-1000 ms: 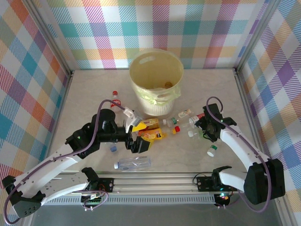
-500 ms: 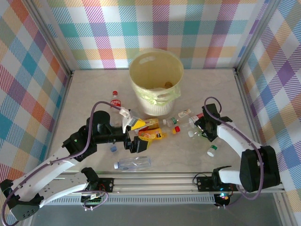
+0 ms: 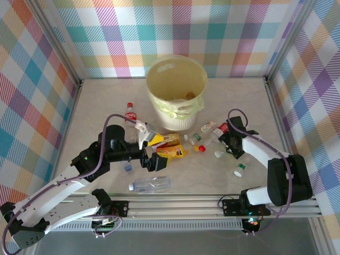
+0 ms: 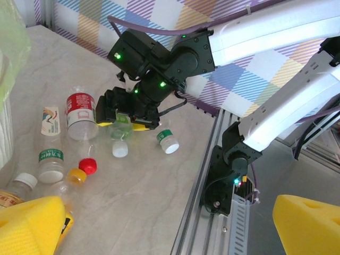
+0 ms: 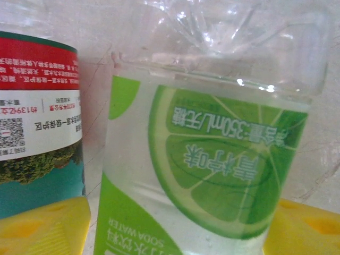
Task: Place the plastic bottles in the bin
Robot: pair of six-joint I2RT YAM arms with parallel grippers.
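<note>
Right tool (image 4: 123,121) is closing around lime-label bottle (image 5: 212,175); bin (image 3: 164,79) (bag-lined) holds one item (image 3: 189,96).

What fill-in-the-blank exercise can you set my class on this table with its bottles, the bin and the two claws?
1. The left claw stands wide ___, with nothing in it.
2. Inside the right claw sits the lime-slice bottle, whose label is ___.
3. The red-labelled bottle left of the bin has a ___ cap.
4. Seen from above, the bin's rim looks ___.
Missing words: open; green; red; round.
</note>
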